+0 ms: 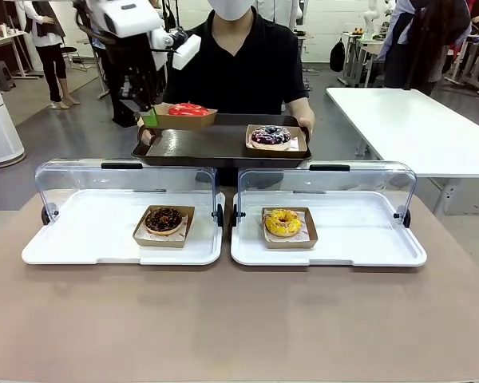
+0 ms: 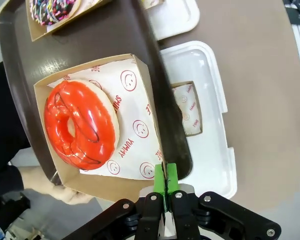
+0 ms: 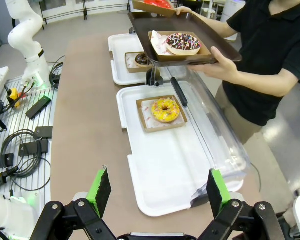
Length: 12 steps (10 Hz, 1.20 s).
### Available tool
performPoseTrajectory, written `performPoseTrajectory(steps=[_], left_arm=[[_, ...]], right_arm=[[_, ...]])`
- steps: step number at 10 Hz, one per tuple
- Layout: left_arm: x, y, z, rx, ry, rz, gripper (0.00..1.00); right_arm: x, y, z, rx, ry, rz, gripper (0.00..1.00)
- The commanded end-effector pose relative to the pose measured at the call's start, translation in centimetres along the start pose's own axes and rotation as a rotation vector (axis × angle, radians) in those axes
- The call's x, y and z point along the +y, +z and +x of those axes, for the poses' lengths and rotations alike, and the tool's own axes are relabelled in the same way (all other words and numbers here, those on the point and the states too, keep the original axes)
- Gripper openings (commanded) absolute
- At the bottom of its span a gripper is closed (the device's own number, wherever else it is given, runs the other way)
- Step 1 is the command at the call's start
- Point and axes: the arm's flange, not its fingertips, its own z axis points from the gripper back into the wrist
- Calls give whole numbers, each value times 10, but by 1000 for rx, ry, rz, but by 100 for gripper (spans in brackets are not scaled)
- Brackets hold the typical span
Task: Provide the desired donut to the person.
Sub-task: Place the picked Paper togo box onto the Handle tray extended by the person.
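A red-glazed donut point(image 1: 189, 109) lies in a brown paper box point(image 2: 135, 95) lined with printed paper. My left gripper point(image 2: 166, 182) is shut on the box's rim and holds it over the left end of a dark serving tray point(image 1: 215, 148). The person point(image 1: 239, 60) in a black polo holds that tray with both hands at the far side of the table. A sprinkled donut point(image 1: 271, 136) in its own box sits on the tray's right part. My right gripper point(image 3: 157, 192) hangs open out to the right of the right white tray point(image 3: 160, 170), with nothing between its fingers.
Two white display trays with raised clear lids stand side by side. The left one point(image 1: 80, 239) holds a chocolate donut point(image 1: 164, 219), the right one point(image 1: 359, 239) a yellow donut point(image 1: 283, 222). Brown table surface lies free in front. Cables and a white arm base point(image 3: 27, 45) are off the table's side.
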Motion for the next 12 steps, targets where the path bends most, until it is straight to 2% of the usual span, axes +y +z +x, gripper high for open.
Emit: performPoseTrajectory(steps=[1, 3, 8, 9, 10, 11, 12], left_arm=[[20, -1, 7, 42, 56, -22, 2], [40, -20, 9, 57, 61, -75, 2], [60, -50, -6, 37, 94, -192, 2], [59, -53, -8, 22, 86, -182, 9], [60, -54, -9, 21, 71, -179, 62], [63, -54, -9, 18, 60, -180, 69], [62, -54, -9, 17, 56, -180, 100]], right_arm=[[1, 0, -1, 4, 1, 2, 100], [1, 0, -1, 4, 1, 2, 100], [1, 0, -1, 4, 1, 2, 100], [1, 0, -1, 4, 1, 2, 100], [1, 0, -1, 4, 1, 2, 100], [1, 0, -1, 4, 1, 2, 100], [1, 0, -1, 4, 1, 2, 100]])
